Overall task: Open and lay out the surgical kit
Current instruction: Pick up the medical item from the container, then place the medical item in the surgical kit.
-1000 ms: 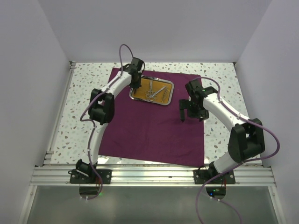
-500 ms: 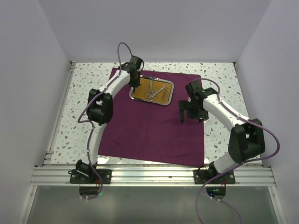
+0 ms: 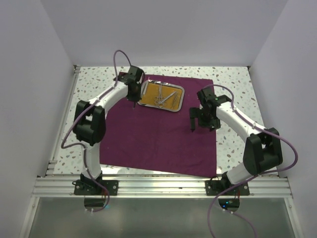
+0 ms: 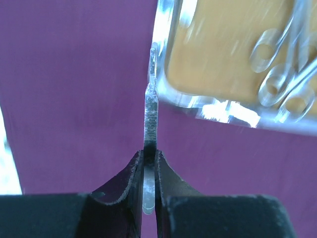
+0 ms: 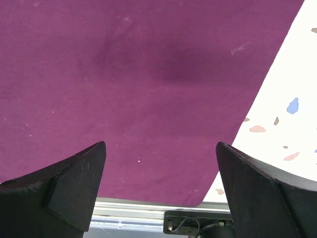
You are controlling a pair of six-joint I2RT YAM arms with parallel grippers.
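The maroon cloth (image 3: 158, 139) of the surgical kit lies spread flat on the table. On its far part stands the steel tray (image 3: 140, 104), amber inside, with slim silver ring-handled instruments (image 3: 161, 98) in it. My left gripper (image 3: 133, 98) hangs just left of the tray, above the cloth. In the left wrist view it (image 4: 149, 153) is shut on a slim silver instrument (image 4: 150, 109), which points past the tray's corner (image 4: 223, 110). My right gripper (image 3: 203, 125) hovers over the cloth's right part. Its jaws (image 5: 161, 148) stand wide open above bare cloth (image 5: 148, 74).
The speckled tabletop (image 3: 94, 99) shows around the cloth, and white walls close in three sides. An aluminium rail (image 3: 158, 186) with both arm bases runs along the near edge. The cloth's right edge and the table (image 5: 292, 89) show in the right wrist view.
My left arm has swung left, carrying the instrument from over the tray's left part to beside its left edge. The right arm has barely moved.
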